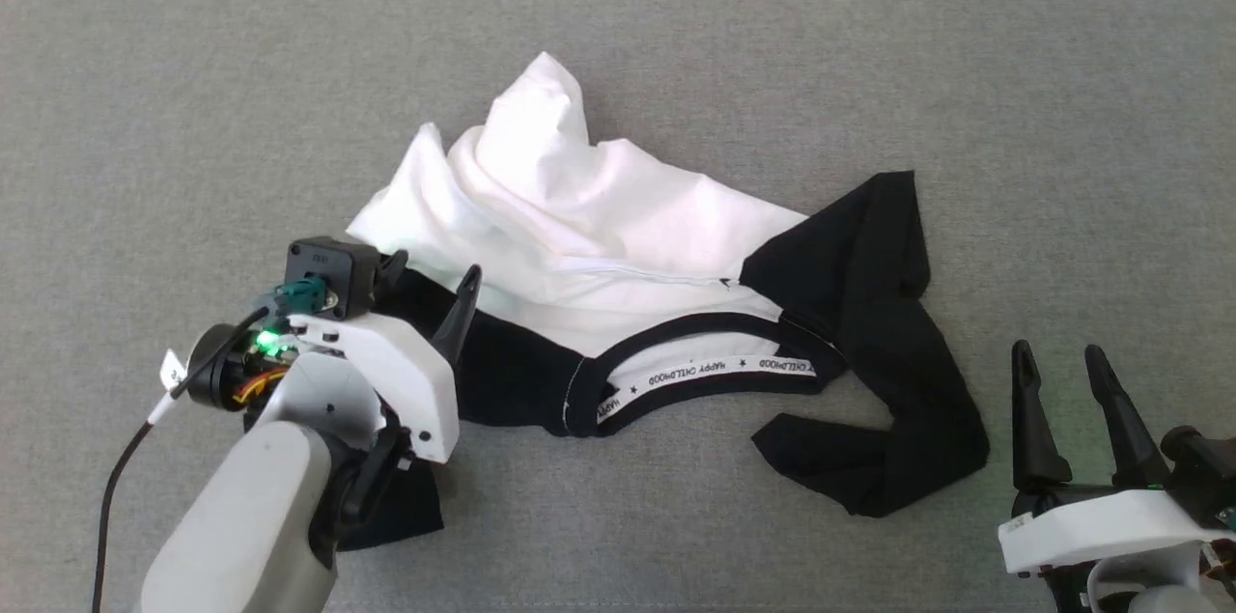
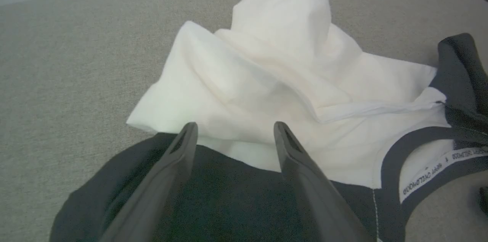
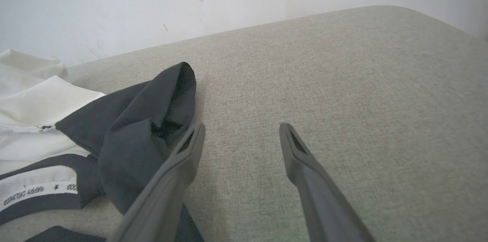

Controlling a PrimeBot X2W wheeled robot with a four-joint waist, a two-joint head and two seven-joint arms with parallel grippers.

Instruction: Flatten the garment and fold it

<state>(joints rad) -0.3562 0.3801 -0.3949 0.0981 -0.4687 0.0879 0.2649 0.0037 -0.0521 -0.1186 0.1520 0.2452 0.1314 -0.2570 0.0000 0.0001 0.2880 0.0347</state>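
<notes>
While the crumpled black-sleeved white T-shirt (image 1: pixel 579 208) lies centred on the grey fabric surface (image 1: pixel 193 63), the left gripper (image 1: pixel 430 275) hangs spread over 1 sleeve, the right gripper (image 1: pixel 1058 352) spread beside the other.

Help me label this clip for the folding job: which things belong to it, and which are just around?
Job: the garment, crumpled; left gripper, open over its black sleeve; right gripper, open beside it.
Just around: grey cloth surface; pale wall.
</notes>
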